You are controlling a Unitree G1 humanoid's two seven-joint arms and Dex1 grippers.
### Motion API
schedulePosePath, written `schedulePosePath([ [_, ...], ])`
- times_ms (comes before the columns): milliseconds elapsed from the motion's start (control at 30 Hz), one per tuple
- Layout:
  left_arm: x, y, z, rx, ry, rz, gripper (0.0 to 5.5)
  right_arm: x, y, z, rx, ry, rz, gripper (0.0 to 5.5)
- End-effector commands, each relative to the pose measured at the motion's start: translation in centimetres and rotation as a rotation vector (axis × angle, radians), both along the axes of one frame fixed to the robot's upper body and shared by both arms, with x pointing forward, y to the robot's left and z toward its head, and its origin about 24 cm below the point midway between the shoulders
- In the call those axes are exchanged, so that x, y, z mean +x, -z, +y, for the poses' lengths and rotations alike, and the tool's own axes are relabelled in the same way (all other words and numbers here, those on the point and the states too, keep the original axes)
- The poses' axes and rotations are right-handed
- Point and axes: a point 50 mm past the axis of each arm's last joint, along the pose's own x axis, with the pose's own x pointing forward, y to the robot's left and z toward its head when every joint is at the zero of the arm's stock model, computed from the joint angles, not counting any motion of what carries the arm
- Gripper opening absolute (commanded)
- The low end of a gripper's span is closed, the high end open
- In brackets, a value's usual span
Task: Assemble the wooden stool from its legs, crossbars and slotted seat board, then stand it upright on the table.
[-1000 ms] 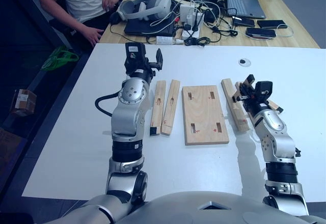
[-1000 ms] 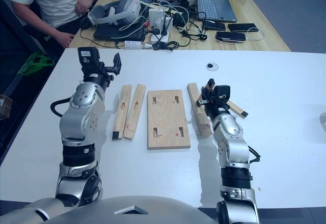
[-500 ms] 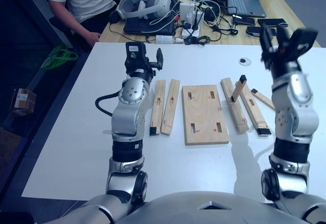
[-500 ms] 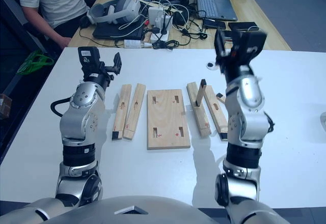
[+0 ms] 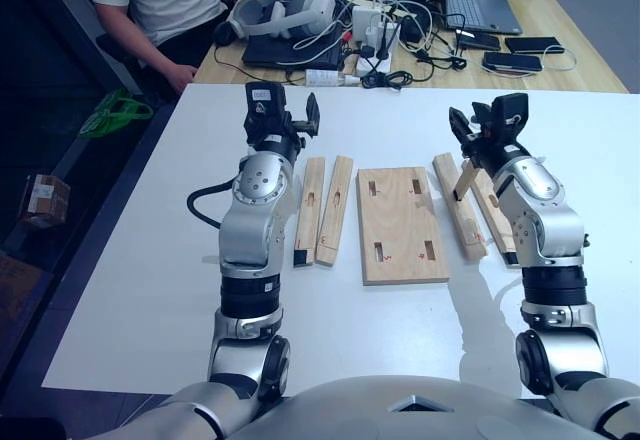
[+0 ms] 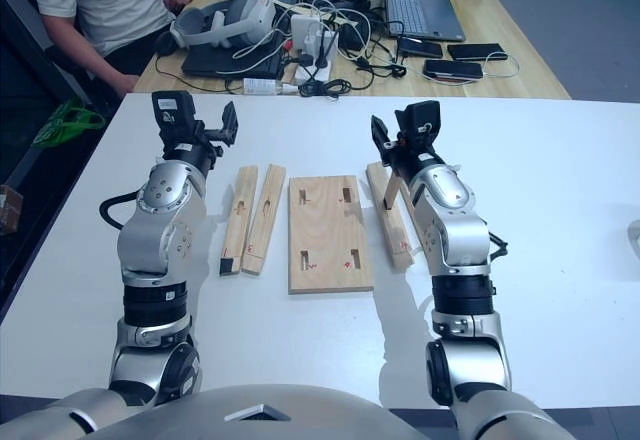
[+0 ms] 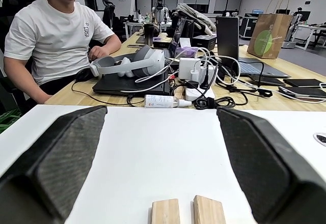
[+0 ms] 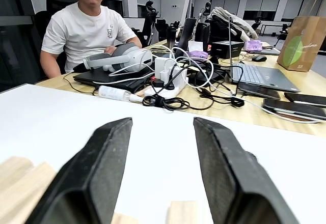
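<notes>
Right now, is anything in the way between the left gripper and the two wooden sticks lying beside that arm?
No, nothing visible is in the way. The left gripper is open, and the two wooden sticks lie side by side right next to it on the bare white table.

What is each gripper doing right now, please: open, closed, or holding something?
Left gripper: open, holding nothing.
Right gripper: open, holding nothing.

A white table (image 5: 130,290); cluttered wooden desk (image 5: 592,72) behind.
</notes>
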Motion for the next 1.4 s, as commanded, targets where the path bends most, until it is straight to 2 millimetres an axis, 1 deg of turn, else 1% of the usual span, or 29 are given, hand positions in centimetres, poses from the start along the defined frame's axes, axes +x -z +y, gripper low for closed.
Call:
schedulePosePath([
  [33,0.1,-0.1,-0.1,0.004,-0.004,0.001,3.99,-1.4,5.2,-0.9,-0.001,0.055,0.218,2.20],
  [167,0.0,-0.2,-0.1,0.005,-0.002,0.001,3.99,-0.4,2.8,-1.0,0.077,0.070,0.110,2.20],
  [200,0.0,-0.2,-0.1,0.007,-0.001,-0.002,3.99,-0.1,1.3,-1.1,0.150,0.083,0.059,2.20],
  [267,0.1,-0.3,-0.1,0.009,-0.001,-0.004,3.99,0.2,-0.9,-1.5,0.278,0.098,-0.010,2.20],
  [367,0.0,-0.3,0.0,0.009,-0.003,-0.007,3.99,0.2,-6.4,-3.6,0.618,0.107,-0.175,2.20],
  [400,0.0,-0.3,0.0,0.009,-0.002,-0.007,3.99,0.1,-7.9,-4.8,0.691,0.129,-0.226,2.20],
  [433,0.0,-0.3,0.0,0.008,-0.003,-0.006,3.99,-0.1,-8.6,-6.0,0.730,0.162,-0.253,2.20],
  [467,0.0,-0.3,0.0,0.008,-0.002,-0.005,3.99,-0.2,-8.7,-7.0,0.727,0.196,-0.254,2.20],
  [533,0.0,-0.3,-0.1,0.007,-0.001,-0.006,3.99,-0.4,-5.8,-8.1,0.514,0.265,-0.127,2.20],
  [600,0.0,-0.3,-0.1,0.007,0.000,-0.007,3.99,-1.3,-2.2,-7.9,0.313,0.246,0.013,2.20],
  [667,0.0,-0.3,0.0,0.008,-0.001,-0.007,3.99,-2.7,1.1,-6.7,0.177,0.197,0.143,2.20],
  [700,0.0,-0.3,0.0,0.008,-0.001,-0.006,3.99,-3.4,2.2,-5.6,0.142,0.156,0.181,2.20],
  [733,0.0,-0.3,0.0,0.009,-0.002,-0.005,3.99,-3.9,2.8,-4.5,0.130,0.113,0.206,2.20],
  [800,-0.1,-0.2,0.0,0.008,-0.002,-0.003,3.99,-4.6,3.0,-2.0,0.144,0.017,0.215,2.20],
  [867,-0.1,-0.2,-0.1,0.008,-0.002,-0.001,3.99,-5.3,2.4,0.7,0.187,-0.094,0.204,2.20],
  [933,-0.1,-0.2,-0.1,0.007,-0.002,0.000,3.99,-5.7,2.0,2.1,0.204,-0.166,0.203,2.20],
  [1000,-0.1,-0.2,-0.1,0.006,-0.003,0.000,3.99,-5.7,1.3,2.7,0.183,-0.209,0.193,2.20],
  [1067,-0.1,-0.2,-0.1,0.004,-0.004,0.001,3.99,-4.5,0.1,2.4,0.155,-0.185,0.155,2.20],
  [1133,-0.1,-0.1,-0.2,0.001,-0.006,0.002,3.99,-2.2,-1.1,1.7,0.119,-0.116,0.138,2.20],
  [1167,-0.1,-0.1,-0.3,-0.001,-0.005,0.003,3.99,-0.6,-1.4,1.4,0.069,-0.070,0.156,2.20],
  [1200,-0.1,-0.1,-0.3,-0.002,-0.005,0.003,3.99,0.5,-1.6,1.1,0.025,-0.037,0.181,2.20],
  [1267,0.0,0.0,-0.5,-0.005,-0.002,0.003,3.99,2.5,-1.1,0.9,-0.052,-0.022,0.311,2.20],
  [1300,0.0,-0.1,-0.5,-0.006,-0.001,0.003,3.99,3.1,-0.7,0.8,-0.082,-0.019,0.370,2.20],
  [1367,0.1,-0.1,-0.7,-0.011,0.000,0.003,3.99,4.2,0.7,-0.2,-0.148,0.017,0.475,2.20],
  [1400,0.1,-0.1,-0.7,-0.014,-0.001,0.002,3.99,4.5,1.4,-0.6,-0.141,0.026,0.544,2.20],
])
